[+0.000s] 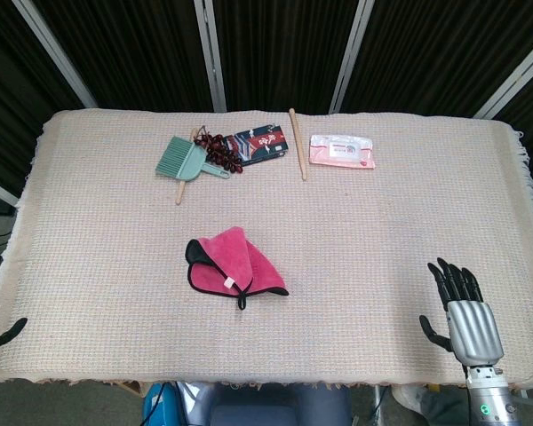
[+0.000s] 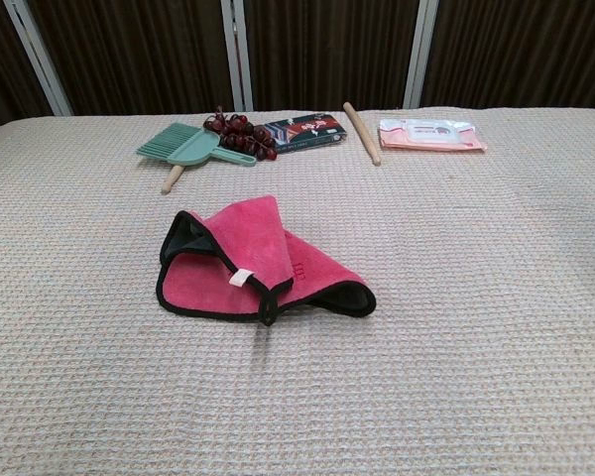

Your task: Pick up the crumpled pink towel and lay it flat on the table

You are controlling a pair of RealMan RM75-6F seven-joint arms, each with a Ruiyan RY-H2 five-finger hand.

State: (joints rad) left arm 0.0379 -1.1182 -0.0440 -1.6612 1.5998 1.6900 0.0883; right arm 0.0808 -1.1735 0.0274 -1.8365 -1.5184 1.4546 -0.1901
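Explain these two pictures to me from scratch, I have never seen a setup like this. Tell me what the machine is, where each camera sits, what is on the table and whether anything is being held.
This is a two-armed robot with human-like hands, steered remotely by a person. The top picture looks down from its head; the other looks forward from its chest.

On the beige woven tablecloth lies a folded-over pink towel with black edging, which the robot should spread flat. Along the far edge are a small green brush and dustpan, dark red beads, a dark printed packet, a wooden stick and a pink-and-white wipes pack.

The silver-and-black right hand rests open near the front right corner, fingers apart, holding nothing. Only a dark tip of the left hand shows.
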